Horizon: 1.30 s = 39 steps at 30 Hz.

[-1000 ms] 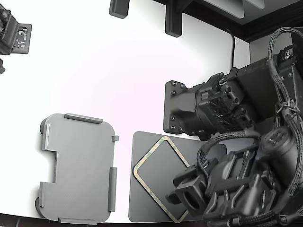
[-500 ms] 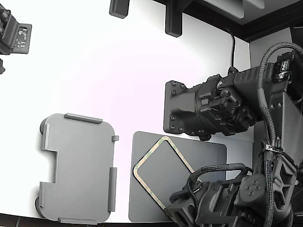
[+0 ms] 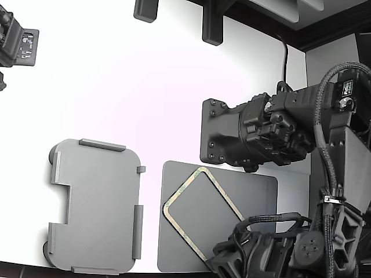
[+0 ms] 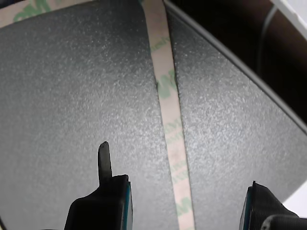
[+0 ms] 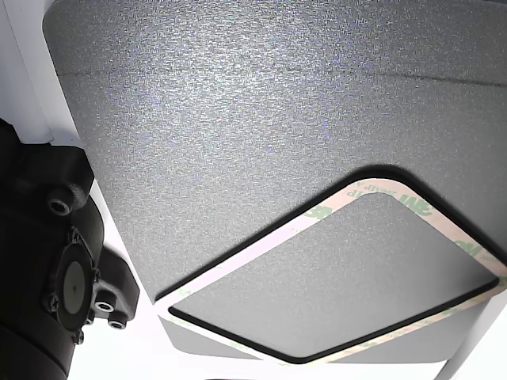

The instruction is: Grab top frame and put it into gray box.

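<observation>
Beige and a bit green, the top frame (image 4: 170, 139) lies flat on the dark gray mat (image 4: 72, 96). One thin side of it runs right under the gripper (image 4: 184, 191), between its two fingers (image 4: 103, 160). The gripper is wide open and holds nothing. The gray box (image 3: 95, 205) sits on the white tabletop (image 3: 116, 87), well away from the gripper, past the mat's far edge.

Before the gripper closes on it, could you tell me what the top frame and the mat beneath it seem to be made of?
The top frame looks like thin paper-backed adhesive film: flat, beige, matte, with faint green printed lettering. The dark gray mat looks like rubber or textured plastic, judging by its fine pebbled, slightly sparkling surface; which one I cannot tell.
</observation>
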Each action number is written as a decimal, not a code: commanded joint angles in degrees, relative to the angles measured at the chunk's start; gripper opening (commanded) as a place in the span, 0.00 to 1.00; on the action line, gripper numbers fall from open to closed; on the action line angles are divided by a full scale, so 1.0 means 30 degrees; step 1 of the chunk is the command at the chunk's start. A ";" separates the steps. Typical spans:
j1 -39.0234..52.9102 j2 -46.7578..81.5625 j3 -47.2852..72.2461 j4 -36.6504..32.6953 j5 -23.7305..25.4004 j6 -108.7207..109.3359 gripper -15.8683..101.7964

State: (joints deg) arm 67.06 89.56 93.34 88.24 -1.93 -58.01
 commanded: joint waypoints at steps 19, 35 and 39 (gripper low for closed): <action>0.1494 -0.0850 0.0586 -0.2373 0.0469 0.1113 0.95; 0.0967 -0.1963 0.0146 -0.2256 0.0117 -0.0029 0.97; 0.0732 -0.2256 0.0029 -0.2139 0.0000 -0.0439 0.95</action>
State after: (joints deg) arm 70.58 81.83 95.10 81.83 -1.67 -59.06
